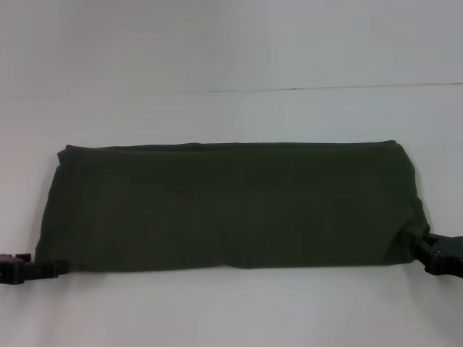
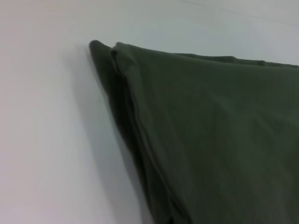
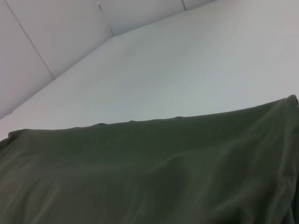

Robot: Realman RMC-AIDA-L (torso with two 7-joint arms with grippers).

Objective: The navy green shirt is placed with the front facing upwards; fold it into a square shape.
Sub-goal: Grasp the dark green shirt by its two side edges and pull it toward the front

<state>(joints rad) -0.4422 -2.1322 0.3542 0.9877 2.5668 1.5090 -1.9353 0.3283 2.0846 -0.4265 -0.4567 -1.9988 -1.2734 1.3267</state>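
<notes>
Navy green shirt (image 1: 231, 206) lies folded into a wide band across the white desk (image 1: 231, 311); left claw (image 1: 61, 266) and right claw (image 1: 414, 246) sit at its near corners, left grip state unclear, right closed on the cloth.

The left tool (image 1: 56, 267) sat low near the counter's front left edge, reaching inward. The right tool (image 1: 419, 248) sat low near the front right edge, angled inward. Whether the left tool's fingers were parted or closed could not be made out; the right tool's were closed.
</notes>
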